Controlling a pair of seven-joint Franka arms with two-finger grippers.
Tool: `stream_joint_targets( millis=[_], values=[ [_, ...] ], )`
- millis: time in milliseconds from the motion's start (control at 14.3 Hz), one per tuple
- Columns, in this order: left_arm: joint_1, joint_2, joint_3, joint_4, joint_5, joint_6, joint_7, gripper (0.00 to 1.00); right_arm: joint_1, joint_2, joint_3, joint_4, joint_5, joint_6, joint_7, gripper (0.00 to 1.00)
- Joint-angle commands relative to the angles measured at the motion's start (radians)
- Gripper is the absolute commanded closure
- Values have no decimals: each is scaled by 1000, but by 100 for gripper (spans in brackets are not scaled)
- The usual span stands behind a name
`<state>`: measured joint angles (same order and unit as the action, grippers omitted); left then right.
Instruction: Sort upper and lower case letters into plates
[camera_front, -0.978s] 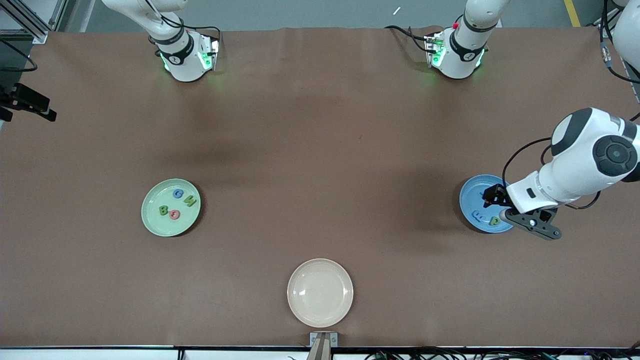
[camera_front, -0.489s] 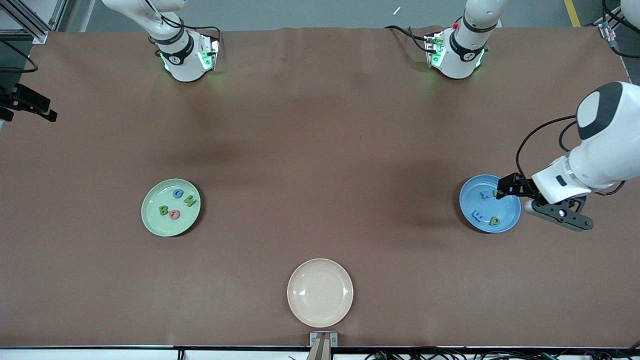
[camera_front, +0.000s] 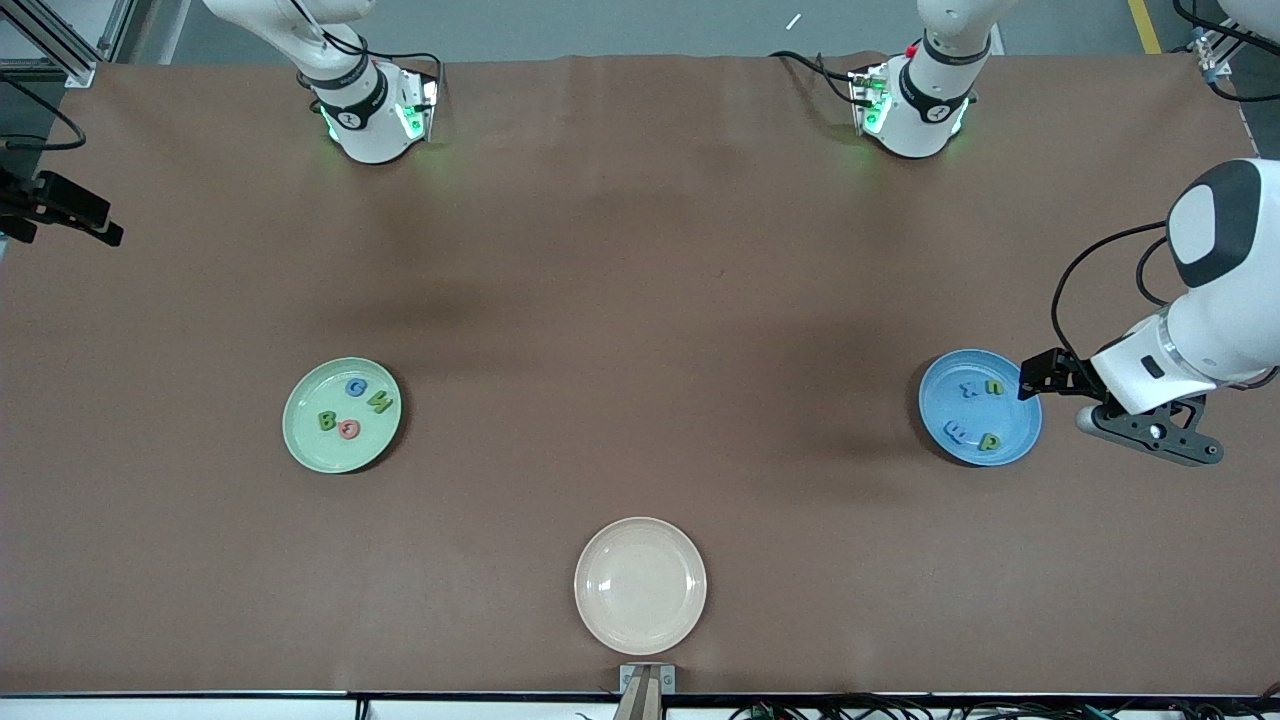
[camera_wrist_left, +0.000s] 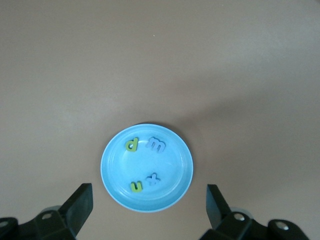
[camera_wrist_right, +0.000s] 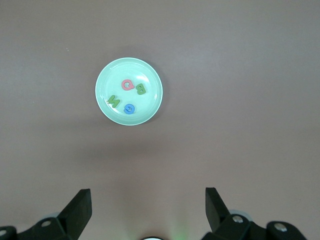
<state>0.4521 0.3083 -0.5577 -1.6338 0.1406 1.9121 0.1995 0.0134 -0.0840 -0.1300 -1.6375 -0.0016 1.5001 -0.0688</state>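
**Front view: my right claw at the left edge**

Right wrist view shows its fingers (camera_wrist_right: 77, 207) spread, empty, high above the pale green plate (camera_front: 300, 440) holding four capitals. My left gripper (camera_front: 1050, 378), released, hangs just beside the sky blue plate (camera_front: 935, 425) toward my left arm's end; four lowercase letters inside. Cream plate (camera_front: 640, 530) bare.

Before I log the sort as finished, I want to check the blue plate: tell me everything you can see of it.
The blue plate is round, shallow, sky blue and glossy like glazed ware, lying flat on the brown table toward the left arm's end. In it lie four small letters, apart: a green d, a blue m, a blue x and a green u. Nothing else touches it.
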Motion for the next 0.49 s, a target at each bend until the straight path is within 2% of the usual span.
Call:
stream_joint_targets(
  millis=[0, 419],
  values=[
    [-231, -84, 244, 15, -65, -54, 15, 0, 7, -34, -5, -35, -14, 14, -17, 0],
    [-328, -147, 314, -20, -76, -48, -79, 0, 8, -34, -5, -35, -18, 14, -19, 0]
  ],
)
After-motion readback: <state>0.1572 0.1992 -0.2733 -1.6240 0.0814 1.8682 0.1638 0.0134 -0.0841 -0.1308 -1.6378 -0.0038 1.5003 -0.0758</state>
